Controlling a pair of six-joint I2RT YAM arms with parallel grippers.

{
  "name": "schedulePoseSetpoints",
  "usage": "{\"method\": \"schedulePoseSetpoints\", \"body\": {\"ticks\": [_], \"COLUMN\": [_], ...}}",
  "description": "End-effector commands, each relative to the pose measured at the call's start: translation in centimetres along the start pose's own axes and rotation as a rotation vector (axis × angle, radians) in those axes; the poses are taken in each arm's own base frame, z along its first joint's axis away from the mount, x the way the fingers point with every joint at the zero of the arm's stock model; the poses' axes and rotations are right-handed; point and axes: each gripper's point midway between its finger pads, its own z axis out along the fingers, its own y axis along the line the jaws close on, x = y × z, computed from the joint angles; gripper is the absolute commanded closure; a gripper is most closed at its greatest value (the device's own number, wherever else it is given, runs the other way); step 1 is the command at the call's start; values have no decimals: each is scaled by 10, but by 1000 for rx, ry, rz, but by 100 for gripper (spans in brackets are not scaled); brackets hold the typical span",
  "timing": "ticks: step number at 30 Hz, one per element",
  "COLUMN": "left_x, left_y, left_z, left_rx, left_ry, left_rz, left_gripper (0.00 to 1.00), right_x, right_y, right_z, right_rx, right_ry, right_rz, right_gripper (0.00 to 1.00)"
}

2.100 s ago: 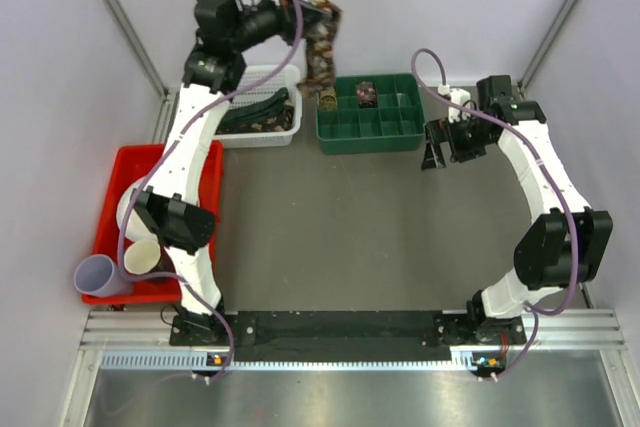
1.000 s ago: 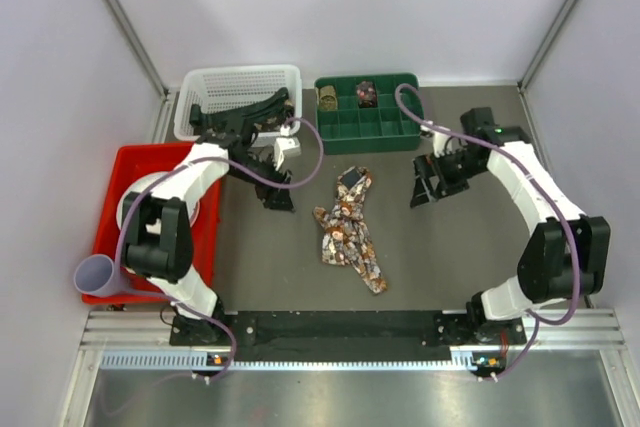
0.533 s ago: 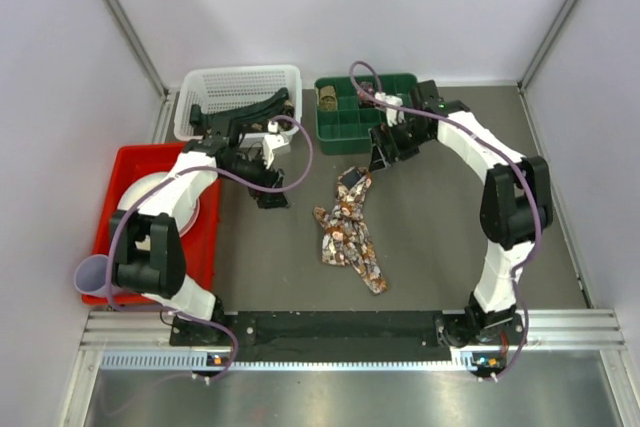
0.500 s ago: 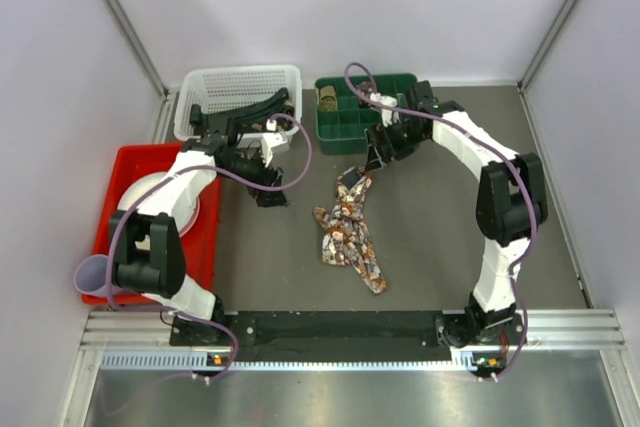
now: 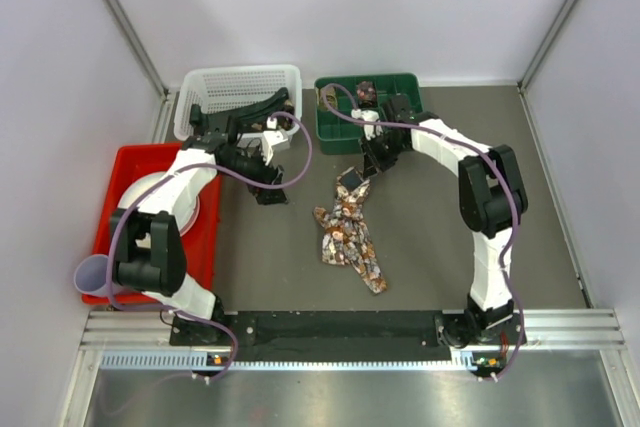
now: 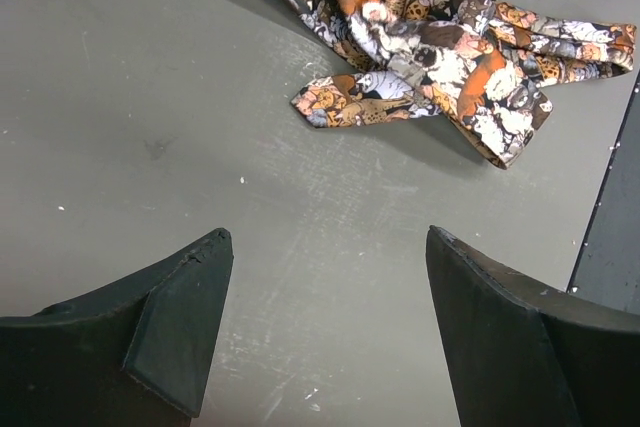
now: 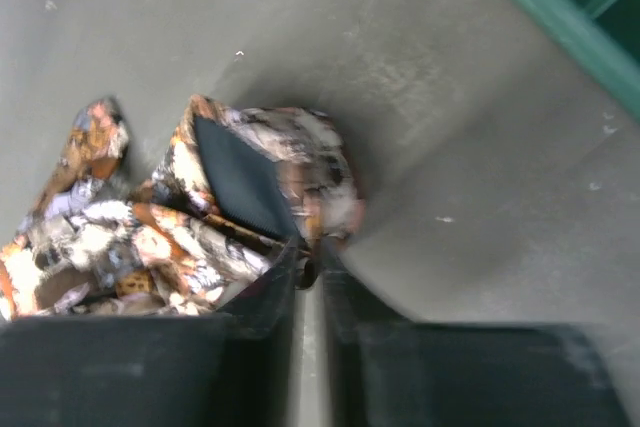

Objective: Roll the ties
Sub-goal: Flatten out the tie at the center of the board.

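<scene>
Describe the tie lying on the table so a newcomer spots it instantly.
On the grey table, look just in front of the green tray. The orange-brown patterned tie lies there, one end at the right gripper. It is the only one loose and crumpled; coiled ties sit in tray compartments.

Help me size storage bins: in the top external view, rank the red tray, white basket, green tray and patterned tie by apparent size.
1. red tray
2. white basket and green tray: they look alike, and the green one is partly hidden
3. patterned tie, smallest
</scene>
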Motion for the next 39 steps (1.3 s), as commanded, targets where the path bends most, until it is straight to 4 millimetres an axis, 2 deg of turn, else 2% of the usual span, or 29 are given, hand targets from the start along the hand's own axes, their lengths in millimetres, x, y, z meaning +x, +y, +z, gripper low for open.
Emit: {"method": "schedulePoseSetpoints", "body": {"ticks": [1, 3, 5, 7, 8, 10, 11, 14, 18, 20, 21, 24, 25, 27, 28, 30, 31, 32, 34, 35, 37, 39], "left_x": [-12, -13, -17, -24, -30, -41, -49, -63, -64, -63, -57, -44, -43, -35, -40, -43, -46, -46, -42, -36, -21, -5], "left_y": [6, 7, 8, 8, 10, 10, 13, 2, -17, -29, -36, -60, -64, -74, -72, -65, -57, -53, -53, -59, -66, -71], "left_z": [-2, -2, -1, -1, -1, -2, -2, 3, 15, 22, 25, 39, 41, 49, 52, 56, 61, 63, 70, 71, 81, 84], "left_rx": [-1, 5, 4, 13, 9, 3, -13, -7, 36, 71, 96, 162, 166, 183, 167, 140, 110, 103, 142, 174, 227, 265], "left_ry": [-25, -27, -42, -67, -88, -127, -154, -189, -177, -169, -152, -102, -103, -95, -116, -128, -129, -127, -117, -89, -33, 8], "left_rz": [36, 52, 66, 82, 96, 108, 142, 226, 322, 370, 366, 431, 460, 465, 460, 422, 387, 369, 386, 382, 476, 541], "left_gripper": [18, 18, 18, 17, 18, 18, 17, 17, 18, 18, 18, 18, 18, 18, 18, 19, 20, 20, 22, 23, 25, 25], "right_x": [-15, -18, -33, -32, -42, -39, -43, -41, -32, -31, -32, -27, -25, -16, -11, 17, 29, 53, 75, 93, 105, 115], "right_y": [-1, 8, 25, 41, 55, 68, 77, 96, 102, 98, 93, 87, 93, 100, 106, 105, 109, 106, 111, 114, 115, 124], "right_z": [-13, -25, -55, -69, -91, -105, -121, -144, -163, -172, -184, -204, -216, -226, -233, -227, -232, -222, -223, -225, -229, -239], "right_rx": [44, 32, 33, -3, -7, -28, -24, -47, -23, 17, 39, 69, 79, 84, 89, 97, 108, 118, 129, 142, 170, 174], "right_ry": [-49, -66, -143, -177, -234, -261, -297, -334, -324, -336, -364, -401, -423, -424, -432, -361, -356, -296, -273, -252, -240, -259], "right_rz": [-43, -58, -98, -108, -129, -144, -169, -202, -204, -189, -175, -128, -143, -177, -188, -137, -126, -79, -45, -5, 30, 21], "right_gripper": [100, 100, 100, 100, 100, 100, 100, 100, 100, 100, 100, 100, 100, 100, 100, 100, 100, 100, 100, 100, 100, 100]}}
